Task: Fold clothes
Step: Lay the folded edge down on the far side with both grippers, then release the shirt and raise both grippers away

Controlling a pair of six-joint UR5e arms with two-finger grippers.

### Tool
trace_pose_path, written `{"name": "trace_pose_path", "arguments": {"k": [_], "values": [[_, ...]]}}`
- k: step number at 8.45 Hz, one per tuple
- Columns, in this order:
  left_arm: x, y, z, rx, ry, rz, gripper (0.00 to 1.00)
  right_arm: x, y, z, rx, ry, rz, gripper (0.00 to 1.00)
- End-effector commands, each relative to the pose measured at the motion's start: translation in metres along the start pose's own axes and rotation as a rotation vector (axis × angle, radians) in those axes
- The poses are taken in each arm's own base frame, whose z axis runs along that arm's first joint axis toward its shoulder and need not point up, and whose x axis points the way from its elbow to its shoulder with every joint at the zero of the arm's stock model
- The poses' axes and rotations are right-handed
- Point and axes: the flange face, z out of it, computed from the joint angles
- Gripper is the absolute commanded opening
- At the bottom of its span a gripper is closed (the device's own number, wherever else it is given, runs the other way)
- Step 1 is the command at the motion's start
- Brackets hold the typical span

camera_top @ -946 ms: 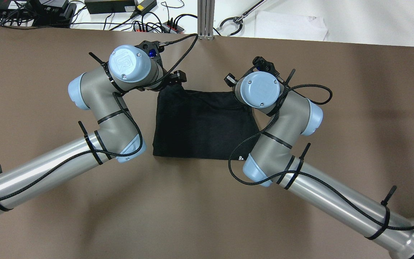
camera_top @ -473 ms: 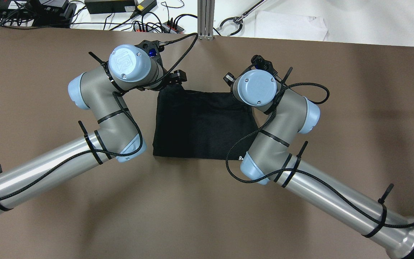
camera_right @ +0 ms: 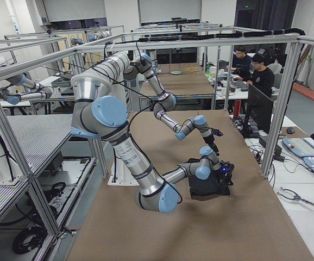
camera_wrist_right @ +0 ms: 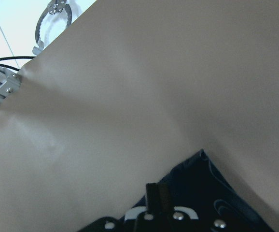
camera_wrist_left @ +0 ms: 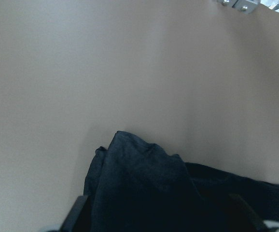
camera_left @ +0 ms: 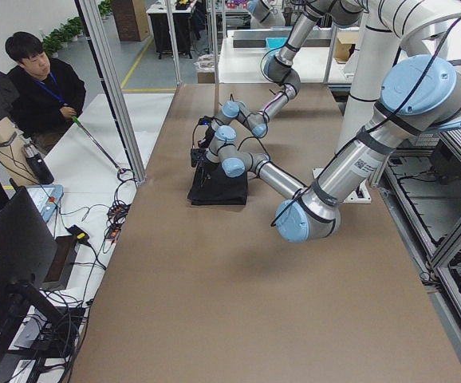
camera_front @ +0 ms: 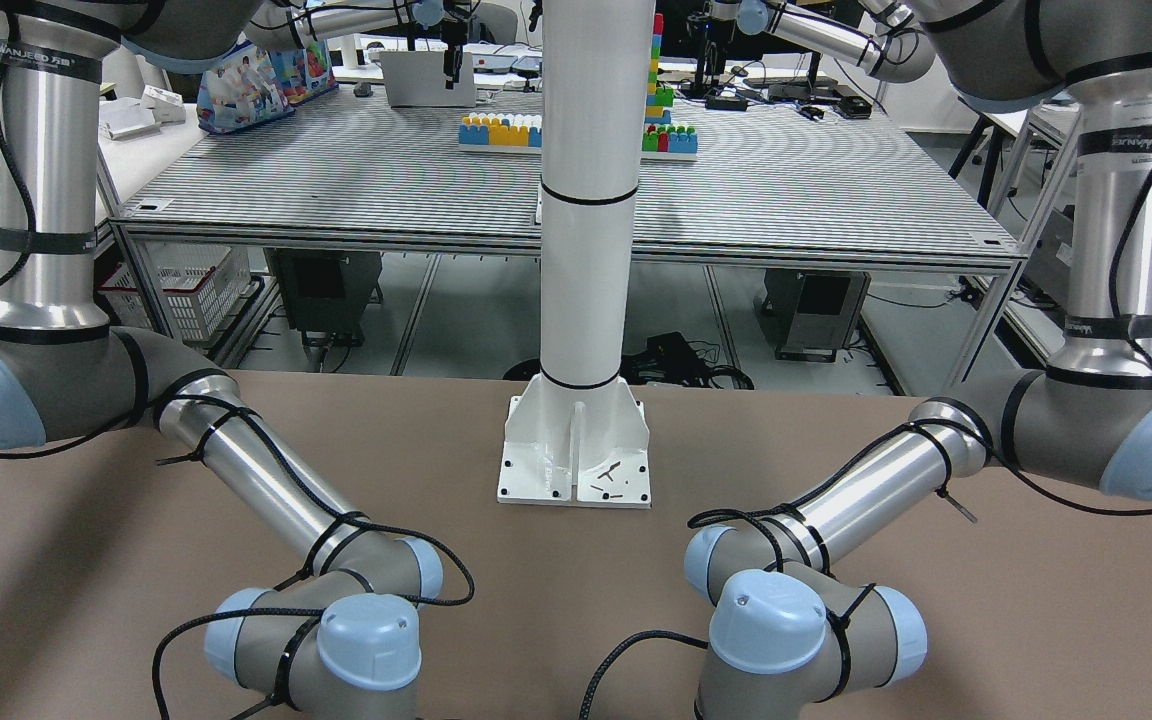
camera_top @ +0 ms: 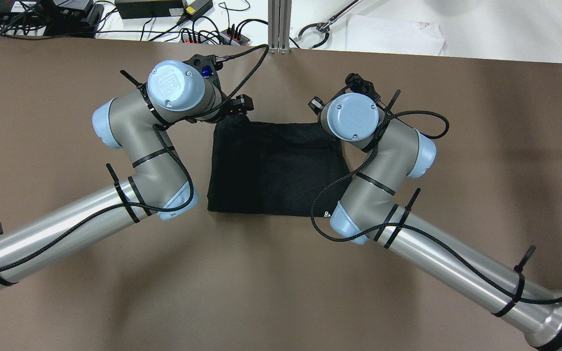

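Where the black cloth (camera_top: 276, 168) lies: on the brown worktop (camera_top: 261, 282), across from the white pillar (camera_front: 586, 200). It is nearer the long edge on the operators' side than the edge at my base.
Cloth shape: a mostly flat, roughly rectangular spread. The edge towards me runs straight, with a small white mark (camera_top: 327, 213) at the corner on my right. The far corner on my left is bunched up into a low peak.
Left arm (camera_top: 139, 146): it comes in over the worktop and bends, so that its wrist hangs by the cloth's far left corner.
Left claw (camera_wrist_left: 159, 215): in the left wrist view two dark fingers (camera_wrist_left: 77, 212) show wide apart at the bottom edge, with the bunched corner between them. Their tips are lost against the black fabric, but I do not pinch the cloth.
Right arm (camera_top: 383, 161): its wrist covers the cloth's far right corner in the overhead view.
Right claw (camera_wrist_right: 154, 200): the right wrist view shows two dark fingers shut together and part of the mount with its screws, at the edge of the cloth's corner. I cannot tell whether the jaws have hold of anything.
Base plate (camera_front: 576, 470): it lies flat on the worktop under the pillar, at the edge by my base, well apart from the cloth.
Beyond the far edge: cables (camera_top: 212, 34) lie on a white surface. A person (camera_left: 43, 84) in a dark top sits there, towards the end on my left.
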Motion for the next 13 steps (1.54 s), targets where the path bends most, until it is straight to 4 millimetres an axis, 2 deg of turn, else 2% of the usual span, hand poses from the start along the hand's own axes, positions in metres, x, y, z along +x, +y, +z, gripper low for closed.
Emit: {"name": "trace_pose_path", "arguments": {"k": [1, 2, 3, 4, 6, 7, 8, 9, 10, 11, 12, 13], "values": [[-0.002, 0.001, -0.003, -0.001, 0.006, 0.000, 1.00, 0.001, -0.008, 0.020, 0.067, -0.009, -0.029, 0.00], [-0.002, 0.001, -0.003, -0.001, 0.006, 0.000, 1.00, 0.001, -0.009, 0.019, 0.077, -0.014, -0.029, 0.00], [-0.002, 0.001, -0.003, -0.001, 0.006, 0.000, 1.00, -0.001, -0.009, 0.019, 0.081, -0.016, -0.041, 0.57], [-0.001, 0.001, -0.004, -0.002, 0.008, -0.001, 1.00, -0.005, -0.008, 0.016, 0.081, -0.017, -0.160, 0.94], [0.004, 0.001, -0.015, 0.002, 0.030, 0.000, 1.00, -0.014, -0.013, 0.007, 0.064, -0.029, -0.308, 0.94], [-0.005, 0.003, -0.024, 0.006, 0.042, 0.001, 1.00, -0.018, -0.023, -0.005, 0.042, -0.043, -0.368, 0.94], [-0.020, -0.010, -0.035, 0.023, 0.044, -0.007, 1.00, -0.007, -0.037, -0.006, -0.002, -0.022, -0.423, 0.94], [-0.047, -0.021, -0.038, 0.006, 0.028, -0.008, 1.00, 0.015, -0.044, -0.010, -0.019, 0.020, -0.505, 0.94], [-0.086, -0.040, -0.043, -0.013, 0.014, -0.001, 1.00, 0.039, -0.062, -0.019, -0.020, 0.056, -0.608, 0.94], [-0.134, -0.059, -0.056, -0.005, -0.011, 0.059, 1.00, 0.073, -0.096, -0.034, -0.066, 0.094, -0.705, 0.95], [-0.194, -0.083, -0.067, -0.014, -0.051, 0.154, 1.00, 0.133, -0.139, -0.047, -0.135, 0.144, -0.819, 0.95], [-0.258, -0.109, -0.076, -0.008, -0.109, 0.221, 1.00, 0.188, -0.184, -0.069, -0.128, 0.172, -0.946, 0.95]]}}
